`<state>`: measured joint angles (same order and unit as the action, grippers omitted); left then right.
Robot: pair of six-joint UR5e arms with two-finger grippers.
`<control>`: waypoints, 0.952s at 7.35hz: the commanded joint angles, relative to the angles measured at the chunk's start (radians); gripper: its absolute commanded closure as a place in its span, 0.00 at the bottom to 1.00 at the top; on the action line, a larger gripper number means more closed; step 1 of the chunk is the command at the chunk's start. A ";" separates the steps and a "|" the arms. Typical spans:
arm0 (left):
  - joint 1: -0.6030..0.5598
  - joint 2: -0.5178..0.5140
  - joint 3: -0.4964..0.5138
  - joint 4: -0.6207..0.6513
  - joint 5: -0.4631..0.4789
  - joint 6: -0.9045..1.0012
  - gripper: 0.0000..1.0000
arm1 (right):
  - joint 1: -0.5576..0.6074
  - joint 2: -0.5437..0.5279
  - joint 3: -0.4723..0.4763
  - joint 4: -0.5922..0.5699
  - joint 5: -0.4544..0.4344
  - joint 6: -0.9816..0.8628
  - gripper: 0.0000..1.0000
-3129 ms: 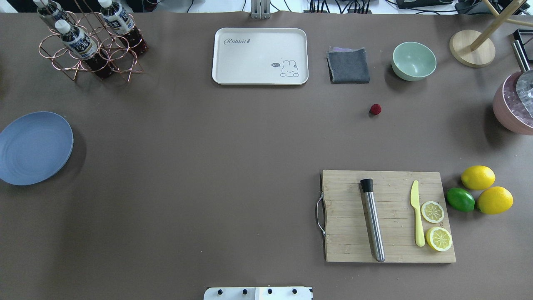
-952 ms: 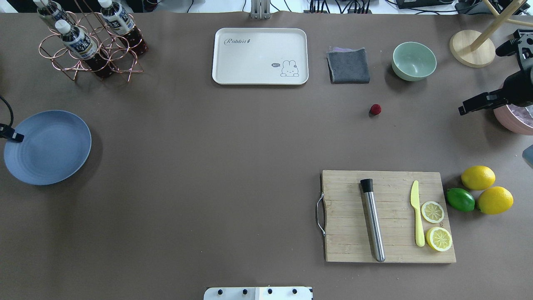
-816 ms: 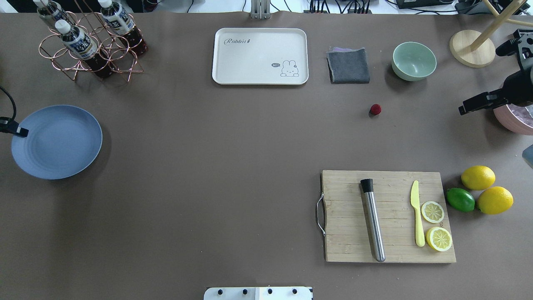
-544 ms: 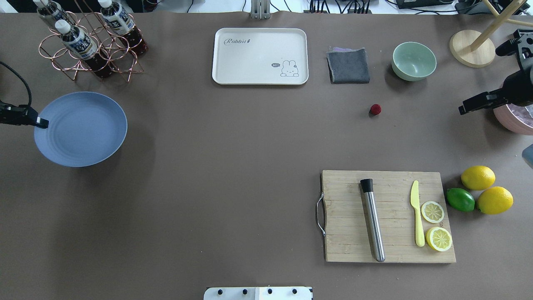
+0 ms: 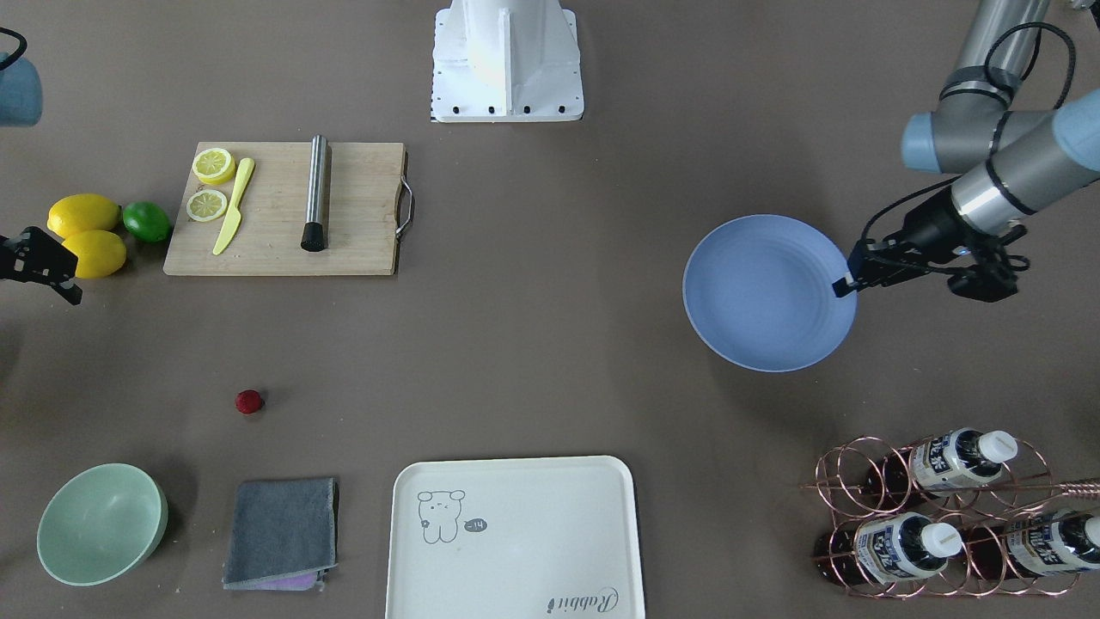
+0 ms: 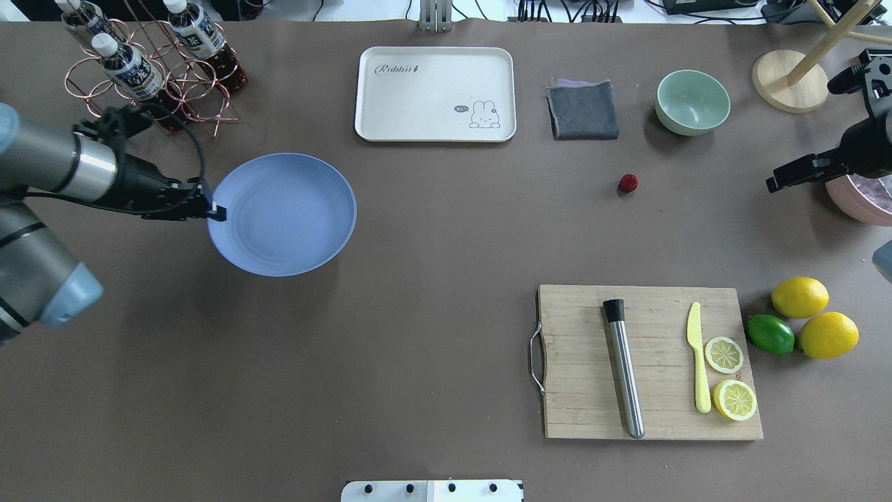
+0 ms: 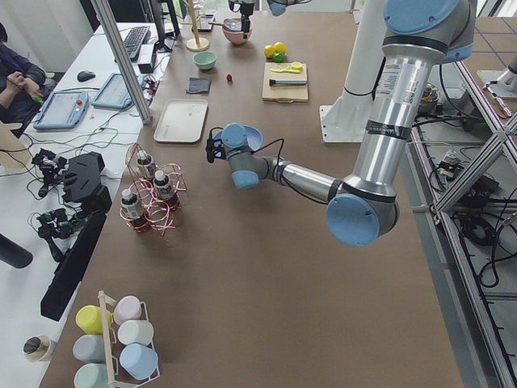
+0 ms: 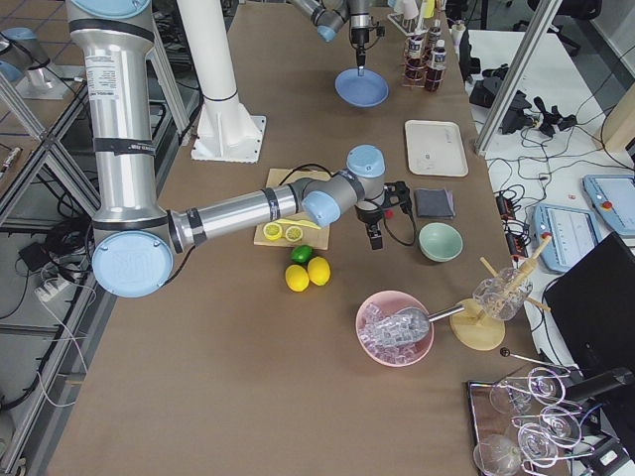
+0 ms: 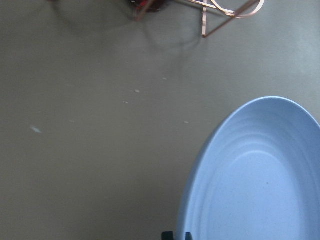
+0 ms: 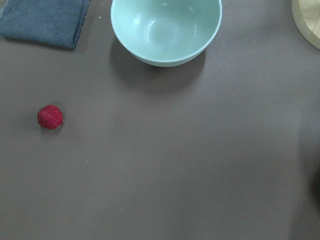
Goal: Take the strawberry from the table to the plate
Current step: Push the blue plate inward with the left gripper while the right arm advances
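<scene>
The strawberry [image 6: 628, 183] [image 5: 248, 401] [image 10: 50, 116] is a tiny dark-red berry lying alone on the brown table [image 6: 446, 293], below the grey cloth. The blue plate [image 6: 286, 213] [image 5: 765, 292] [image 9: 260, 175] hangs a little above the table left of centre, casting a shadow. My left gripper [image 6: 214, 210] [image 5: 842, 284] is shut on its left rim. My right gripper [image 6: 770, 187] [image 5: 73, 297] hovers at the table's right side, well right of the strawberry. Its fingers overlap in these views, so I cannot tell whether it is open or shut.
A cream tray [image 6: 435, 94], grey cloth [image 6: 583, 109] and mint bowl [image 6: 692, 101] line the far side. A copper bottle rack [image 6: 150, 70] stands far left. The cutting board [image 6: 648, 362] holds a muddler, knife and lemon halves, with lemons and a lime [image 6: 801, 324] beside it. A pink ice bowl [image 6: 860, 199] sits at the right edge.
My left gripper took the plate at its rim and carried it rightward from the table's left edge toward the middle. The right arm came in at the right edge. The strawberry stayed put.
</scene>
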<state>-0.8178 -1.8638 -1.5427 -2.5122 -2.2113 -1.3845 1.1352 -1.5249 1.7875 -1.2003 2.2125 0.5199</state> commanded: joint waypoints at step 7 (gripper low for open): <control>0.209 -0.233 0.151 0.003 0.300 -0.134 0.39 | -0.037 0.017 -0.008 -0.002 -0.004 0.020 0.00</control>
<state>-0.6098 -2.0983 -1.3994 -2.5043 -1.9159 -1.5256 1.1077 -1.5080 1.7822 -1.2032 2.2137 0.5385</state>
